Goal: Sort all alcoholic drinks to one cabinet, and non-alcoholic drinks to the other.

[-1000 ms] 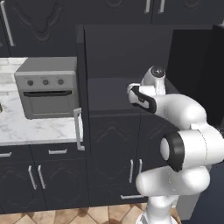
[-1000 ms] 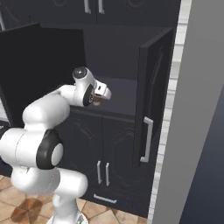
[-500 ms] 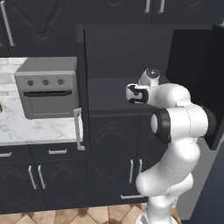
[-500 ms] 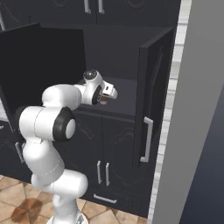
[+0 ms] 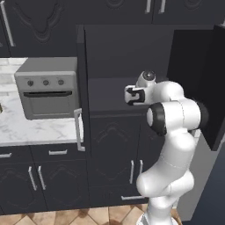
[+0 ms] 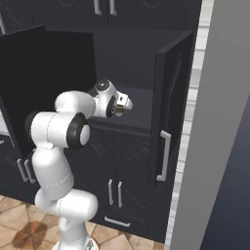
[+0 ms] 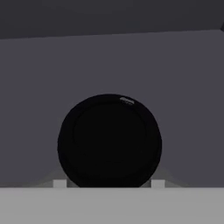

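Filling the middle of the hand view, the coffee cup's black lid (image 7: 109,141) faces the camera as a round dark disc, with plain grey cabinet shelf behind it. A pale finger tip (image 7: 59,183) sits at its lower left edge and another at its lower right, so the gripper (image 7: 109,185) is clamped on the cup from both sides. In the right base view a bit of the brown cup (image 6: 118,112) shows at the hand, just in front of the open grey-lined cabinet (image 6: 141,53). The hand points into that opening, above the dark shelf surface (image 6: 141,110). The cup is off the shelf, carried in the air. In the left base view the gripper (image 5: 128,96) sits at the same opening; the cup itself can't be made out there. Thick cabinet door (image 6: 168,105) swung open on the right, short silver handle (image 6: 164,155) at its lower end. Other door (image 5: 81,88) open on the left. Beyond it, grey toaster oven (image 5: 47,88) on a marble counter (image 5: 35,129). Carved-panel lower doors (image 5: 115,165) below the opening. White arm (image 5: 173,132) rises from a tiled floor (image 6: 19,229).
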Motion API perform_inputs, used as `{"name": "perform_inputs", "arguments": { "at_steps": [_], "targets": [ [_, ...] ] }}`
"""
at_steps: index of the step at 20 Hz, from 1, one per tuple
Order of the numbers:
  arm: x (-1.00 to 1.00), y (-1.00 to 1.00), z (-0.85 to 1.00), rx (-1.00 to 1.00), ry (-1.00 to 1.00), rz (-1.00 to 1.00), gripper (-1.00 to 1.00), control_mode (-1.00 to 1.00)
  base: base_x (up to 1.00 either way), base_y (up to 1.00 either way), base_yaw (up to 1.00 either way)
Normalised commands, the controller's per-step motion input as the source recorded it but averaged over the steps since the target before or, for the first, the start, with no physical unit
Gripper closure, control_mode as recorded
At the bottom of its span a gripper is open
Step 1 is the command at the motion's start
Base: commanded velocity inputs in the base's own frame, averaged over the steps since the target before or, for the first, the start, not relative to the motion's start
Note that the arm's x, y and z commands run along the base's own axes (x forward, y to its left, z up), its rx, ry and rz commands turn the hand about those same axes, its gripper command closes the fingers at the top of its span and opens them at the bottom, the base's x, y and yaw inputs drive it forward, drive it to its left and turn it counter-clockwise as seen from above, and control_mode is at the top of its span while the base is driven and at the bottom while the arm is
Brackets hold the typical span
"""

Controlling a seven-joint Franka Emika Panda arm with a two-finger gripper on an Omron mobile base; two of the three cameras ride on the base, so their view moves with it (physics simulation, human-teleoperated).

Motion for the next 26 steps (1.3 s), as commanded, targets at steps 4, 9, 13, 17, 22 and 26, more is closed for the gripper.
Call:
{"name": "perform_inputs", "arguments": {
  "at_steps": [4, 9, 13, 17, 22, 26],
  "targets": [
    [0.39, 0.0, -0.04, -0.03, 0.0, 0.0, -1.0, -1.0, 0.0, 0.0, 0.0],
    [0.17, 0.0, 0.0, 0.0, 0.0, 0.0, -1.0, -1.0, 0.0, 0.0, 0.0],
    [-0.14, 0.0, 0.01, 0.0, 0.0, 0.0, -1.0, -1.0, 0.0, 0.0, 0.0],
    [-0.92, 0.01, 0.03, 0.0, 0.0, 0.0, -1.0, -1.0, 0.0, 0.0, 0.0],
    [-1.0, 0.0, 0.01, 0.0, -0.01, 0.0, -1.0, -1.0, 0.0, 0.0, 0.0],
    [-1.0, 0.0, 0.1, 0.0, -0.05, 0.0, -1.0, -1.0, 0.0, 0.0, 0.0]
  ]
}}
